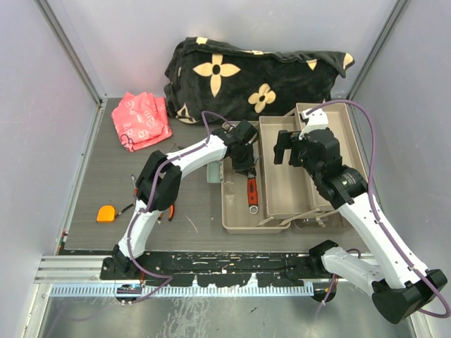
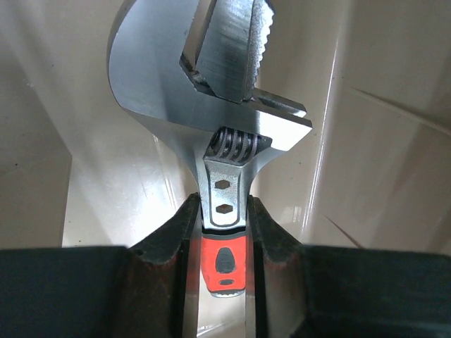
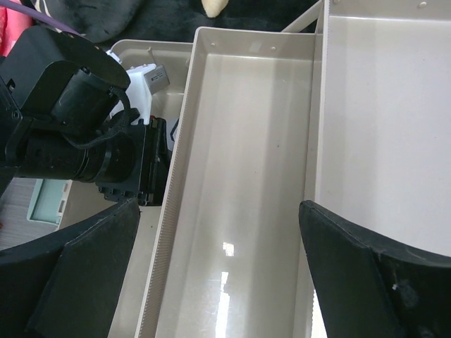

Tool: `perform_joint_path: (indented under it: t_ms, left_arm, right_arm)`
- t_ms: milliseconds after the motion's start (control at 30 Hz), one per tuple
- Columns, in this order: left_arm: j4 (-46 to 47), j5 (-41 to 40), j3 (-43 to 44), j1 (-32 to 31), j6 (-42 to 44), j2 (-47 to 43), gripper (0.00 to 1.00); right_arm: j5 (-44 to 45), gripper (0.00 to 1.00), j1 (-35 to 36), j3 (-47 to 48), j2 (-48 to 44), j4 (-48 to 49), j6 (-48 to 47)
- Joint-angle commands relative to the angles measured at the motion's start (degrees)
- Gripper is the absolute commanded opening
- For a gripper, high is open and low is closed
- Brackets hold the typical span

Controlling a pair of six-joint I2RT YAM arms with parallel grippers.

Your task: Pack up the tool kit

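The toolbox (image 1: 310, 220) lies open on the right half of the counter (image 1: 106, 169), with its beige trays spread side by side. Its near end is close to the near edge.

We see the wrench (image 1: 251, 193) in the left tray (image 1: 232, 211). Its red handle points at the near edge. The left tool (image 1: 243, 165) is opening around the wrench. In the left wrist view its two fingers (image 2: 180, 239) straddle the silver neck of the wrench (image 2: 225, 105), just above the red grip. Beige tray walls stand on both sides. We cannot tell if the wrench touches the tray floor.

The right tool (image 1: 285, 149) hangs over the middle tray (image 1: 282, 190). Its fingers (image 3: 91, 274) are wide apart and hold nothing. In the right wrist view the middle tray (image 3: 239, 176) lies between them.

The orange tape measure (image 1: 106, 213) lies near the left edge, close to the near left corner, well apart from the toolbox. A black blanket (image 1: 254, 77) with cream flowers sits at the far edge. A red bag (image 1: 143, 120) lies near the far left corner.
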Motion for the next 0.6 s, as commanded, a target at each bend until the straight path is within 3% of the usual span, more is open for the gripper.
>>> perform_joint_path:
  t_ms: [0, 100, 567]
  left_arm:
    - [2.95, -0.01, 3.93, -0.17, -0.45, -3.32, 0.24]
    - [2.67, -0.18, 3.48, -0.22, -0.67, -3.66, 0.35]
    - [0.93, -2.58, 3.14, 0.09, 0.73, -9.29, 0.38]
  right_arm:
    - [1.02, 1.00, -0.20, 0.48, -0.84, 2.48, -0.38]
    - [0.74, 1.00, -0.25, 0.48, -0.90, 2.46, 0.00]
    - [1.07, 1.00, -0.18, 1.50, -0.75, 1.64, -0.06]
